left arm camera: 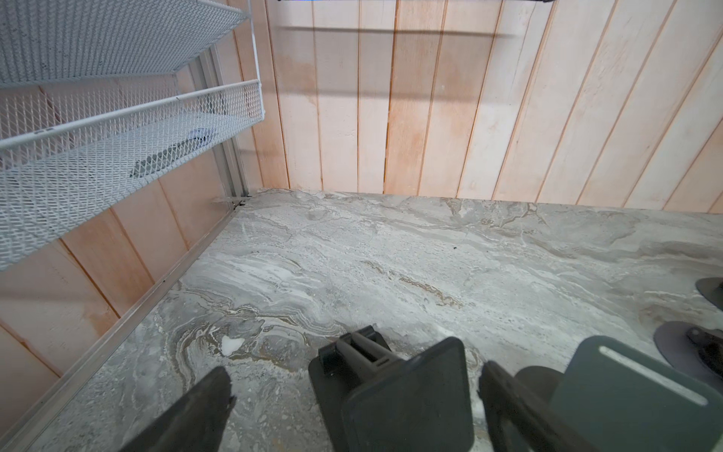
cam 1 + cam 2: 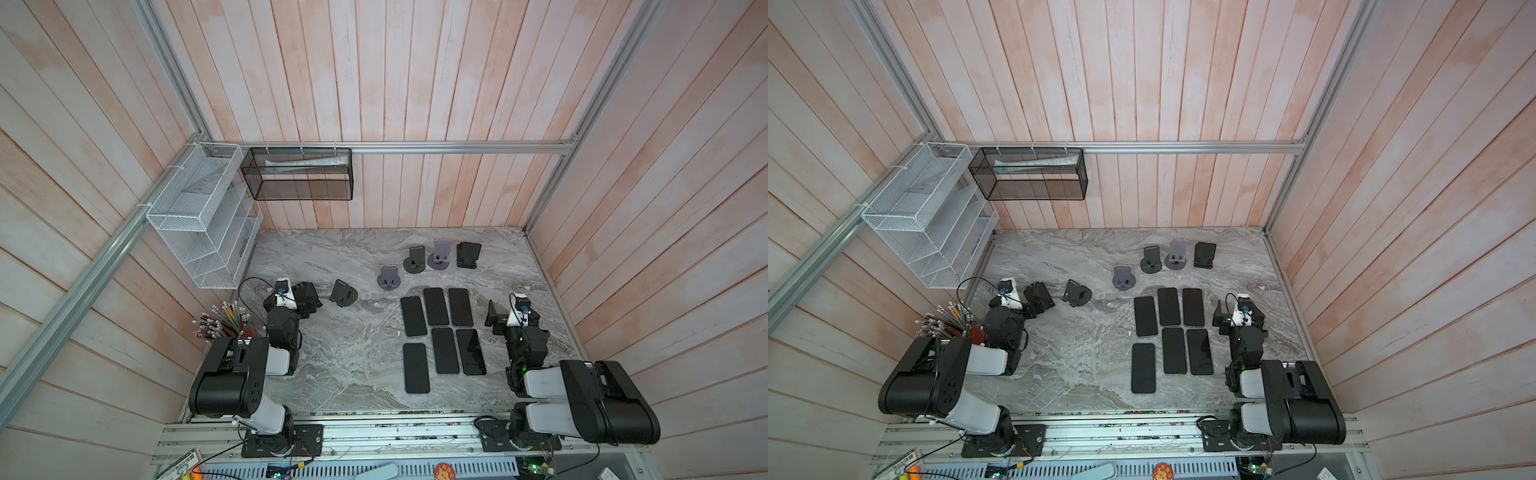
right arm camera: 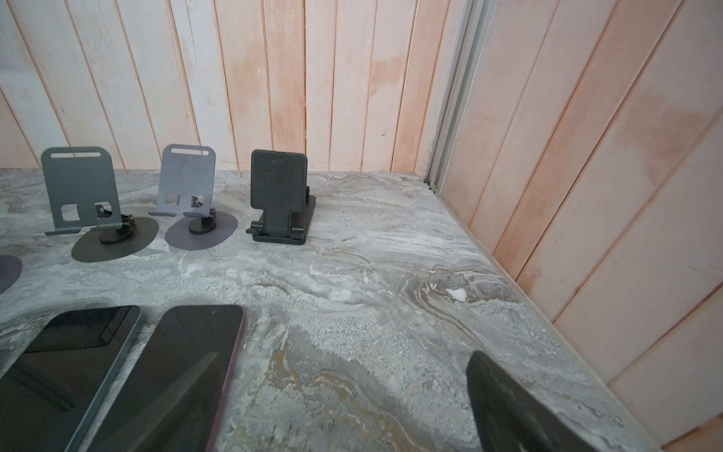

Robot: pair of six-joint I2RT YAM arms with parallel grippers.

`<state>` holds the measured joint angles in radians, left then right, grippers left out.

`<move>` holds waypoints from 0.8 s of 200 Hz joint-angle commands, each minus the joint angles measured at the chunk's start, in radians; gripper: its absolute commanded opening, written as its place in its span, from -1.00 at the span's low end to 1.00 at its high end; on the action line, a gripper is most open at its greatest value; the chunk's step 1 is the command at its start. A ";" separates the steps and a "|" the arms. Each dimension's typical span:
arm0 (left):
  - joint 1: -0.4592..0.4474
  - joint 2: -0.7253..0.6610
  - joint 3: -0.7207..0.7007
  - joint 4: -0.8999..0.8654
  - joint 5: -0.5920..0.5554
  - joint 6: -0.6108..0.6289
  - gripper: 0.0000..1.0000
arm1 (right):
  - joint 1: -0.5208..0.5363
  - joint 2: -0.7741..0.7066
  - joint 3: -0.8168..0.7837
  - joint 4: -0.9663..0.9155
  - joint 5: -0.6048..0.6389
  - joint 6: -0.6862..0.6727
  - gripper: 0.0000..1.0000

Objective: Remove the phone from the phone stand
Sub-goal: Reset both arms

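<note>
Apparently none of the small dark phone stands (image 2: 414, 259) carries a handset, for six black slab phones (image 2: 436, 306) lie flat on the grey marbled counter (image 2: 353, 357), long axes pointing at the back wall (image 2: 415, 83), nearer the spread right hand (image 3: 344, 364) than the equally spread left hand (image 1: 354, 368).

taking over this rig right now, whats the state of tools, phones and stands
Left tool: open, empty, a black stand between its fingers, ungripped.
Right tool: open, empty, beside the phones.
Six phones: flat on the marble table, screens up, none on a stand.
Other stands: five, all empty.
Done: no phone sits on any stand in view.
Left: apparently nothing; maybe back both arms off.
</note>
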<state>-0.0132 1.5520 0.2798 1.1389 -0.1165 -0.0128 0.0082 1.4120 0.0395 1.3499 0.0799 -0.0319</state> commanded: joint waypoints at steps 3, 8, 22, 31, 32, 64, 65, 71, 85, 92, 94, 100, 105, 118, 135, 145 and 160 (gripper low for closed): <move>0.004 -0.010 0.004 -0.016 0.019 -0.010 1.00 | -0.005 0.129 0.012 0.253 -0.027 0.028 0.96; 0.004 -0.009 0.003 -0.016 0.019 -0.010 1.00 | -0.004 0.162 0.019 0.282 -0.041 0.019 0.96; 0.004 -0.010 0.003 -0.015 0.018 -0.010 1.00 | -0.004 0.157 0.070 0.184 -0.094 -0.007 0.96; 0.004 -0.009 0.002 -0.016 0.018 -0.010 1.00 | -0.005 0.112 0.140 -0.003 -0.097 -0.016 0.95; 0.004 -0.010 0.002 -0.016 0.018 -0.010 1.00 | -0.005 0.107 0.148 -0.034 -0.094 -0.016 0.95; 0.004 -0.010 0.002 -0.017 0.018 -0.010 1.00 | -0.052 0.138 0.179 -0.049 -0.098 0.061 0.96; 0.004 -0.010 0.002 -0.016 0.018 -0.010 1.00 | -0.052 0.137 0.180 -0.052 -0.098 0.061 0.95; 0.004 -0.010 0.002 -0.016 0.018 -0.010 1.00 | -0.053 0.131 0.185 -0.074 -0.098 0.062 0.96; 0.004 -0.010 0.003 -0.016 0.018 -0.010 1.00 | -0.053 0.111 0.204 -0.137 -0.107 0.051 0.96; 0.004 -0.010 0.002 -0.016 0.018 -0.010 1.00 | -0.053 0.107 0.206 -0.154 -0.107 0.050 0.95; 0.004 -0.010 0.002 -0.016 0.017 -0.010 1.00 | -0.053 0.107 0.207 -0.152 -0.107 0.049 0.95; 0.004 -0.010 0.002 -0.016 0.018 -0.010 1.00 | -0.053 0.109 0.203 -0.139 -0.110 0.049 0.95; 0.005 -0.010 0.002 -0.016 0.018 -0.010 1.00 | -0.053 0.112 0.201 -0.134 -0.113 0.045 0.95; 0.005 -0.010 0.002 -0.016 0.018 -0.010 1.00 | -0.053 0.106 0.204 -0.150 -0.115 0.038 0.96; 0.005 -0.010 0.002 -0.016 0.018 -0.010 1.00 | -0.053 0.107 0.204 -0.148 -0.115 0.038 0.95; 0.004 -0.010 0.002 -0.016 0.018 -0.010 1.00 | -0.053 0.107 0.204 -0.150 -0.116 0.037 0.95; 0.004 -0.010 0.002 -0.016 0.018 -0.010 1.00 | -0.053 0.106 0.204 -0.150 -0.115 0.036 0.95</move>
<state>-0.0132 1.5520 0.2798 1.1316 -0.1078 -0.0128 -0.0410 1.5333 0.2256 1.2171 -0.0242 0.0036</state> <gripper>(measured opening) 0.999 0.978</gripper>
